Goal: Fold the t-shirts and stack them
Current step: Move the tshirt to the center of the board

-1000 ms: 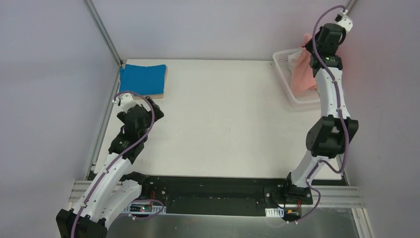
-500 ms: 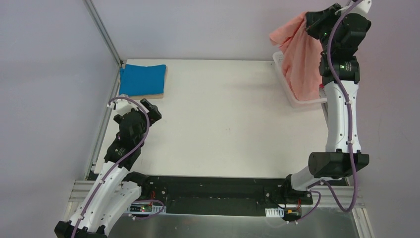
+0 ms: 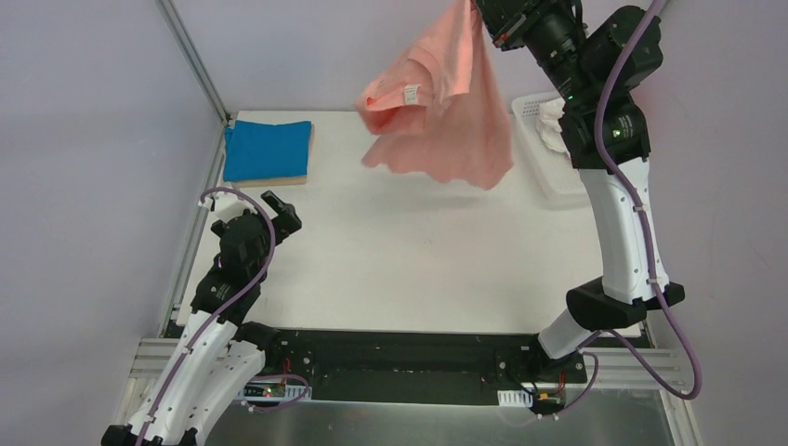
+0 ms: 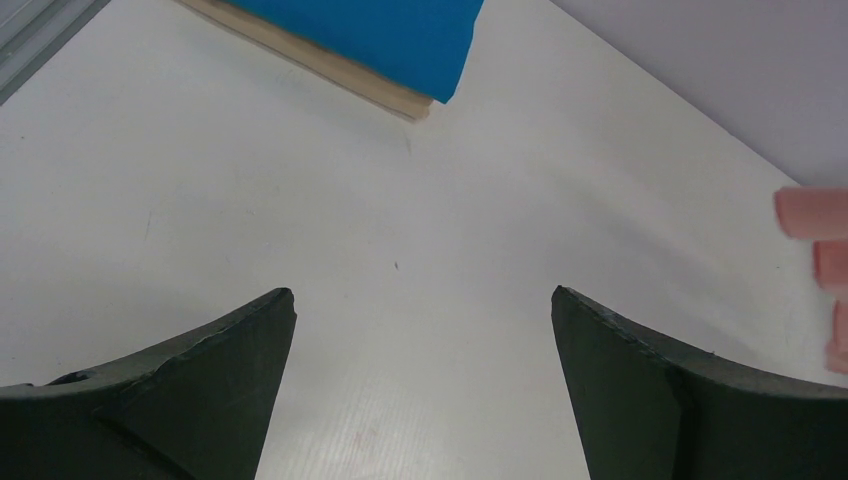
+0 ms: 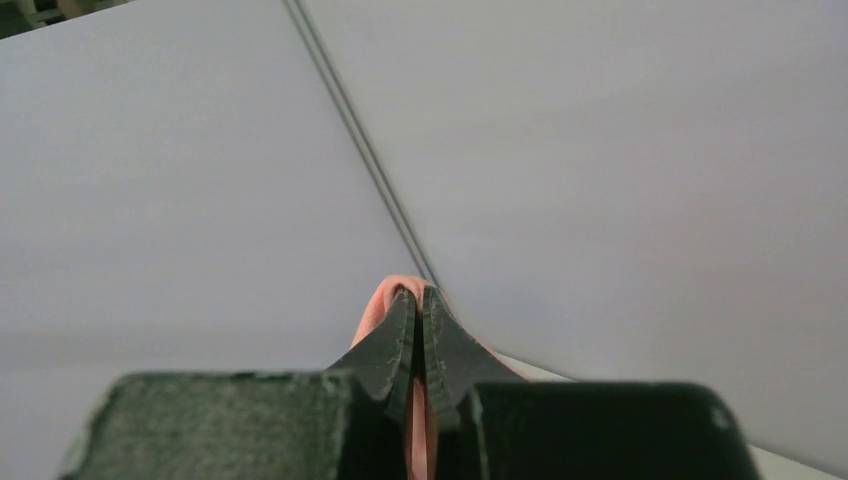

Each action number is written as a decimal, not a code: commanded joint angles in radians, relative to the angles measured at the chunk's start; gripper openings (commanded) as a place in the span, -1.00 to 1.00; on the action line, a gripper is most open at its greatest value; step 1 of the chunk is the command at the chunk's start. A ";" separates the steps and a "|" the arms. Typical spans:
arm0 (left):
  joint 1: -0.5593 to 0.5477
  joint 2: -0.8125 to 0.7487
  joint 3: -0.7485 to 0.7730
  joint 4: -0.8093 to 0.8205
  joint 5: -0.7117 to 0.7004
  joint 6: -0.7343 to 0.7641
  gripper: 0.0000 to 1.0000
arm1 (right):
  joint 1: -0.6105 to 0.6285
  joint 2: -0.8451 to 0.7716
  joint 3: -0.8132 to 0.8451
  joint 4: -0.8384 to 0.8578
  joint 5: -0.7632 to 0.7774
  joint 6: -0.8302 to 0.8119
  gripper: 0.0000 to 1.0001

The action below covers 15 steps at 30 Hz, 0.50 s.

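Note:
My right gripper [image 3: 476, 7] is shut on the salmon-pink t-shirt [image 3: 446, 116] and holds it high above the table's back middle; the shirt hangs loose in the air. In the right wrist view the jaws [image 5: 420, 300] pinch pink cloth [image 5: 383, 303]. A folded bright blue t-shirt [image 3: 268, 149] lies on a thin tan board at the back left; it also shows in the left wrist view [image 4: 385, 35]. My left gripper [image 3: 279, 212] is open and empty, low over the table's left side [image 4: 420, 300]. A white t-shirt [image 3: 552, 116] lies in the basket.
A white lattice basket [image 3: 548, 181] stands at the back right edge. The tan board [image 4: 330, 72] sits under the blue shirt. Metal frame posts [image 3: 195, 60] run along the left side. Grey walls enclose the table [image 3: 418, 251].
My right arm has swung up and leftwards, lifting the salmon-pink shirt out of the basket and out over the table. The left gripper has shifted only slightly.

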 commanded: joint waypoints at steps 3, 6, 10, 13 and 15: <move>-0.003 -0.046 0.008 -0.086 0.004 -0.031 0.99 | 0.077 -0.022 -0.025 0.090 0.089 -0.023 -1.00; -0.004 -0.075 -0.003 -0.109 0.002 -0.045 0.99 | 0.079 -0.084 -0.193 0.103 0.110 0.014 -1.00; -0.003 -0.109 -0.007 -0.157 -0.013 -0.065 0.99 | 0.070 -0.227 -0.621 0.148 0.353 -0.033 -1.00; -0.003 -0.125 -0.014 -0.187 -0.020 -0.082 0.99 | 0.016 -0.319 -0.972 0.179 0.560 -0.023 -1.00; -0.003 -0.128 -0.020 -0.203 -0.016 -0.094 0.99 | -0.056 -0.346 -1.172 0.171 0.628 0.039 -0.54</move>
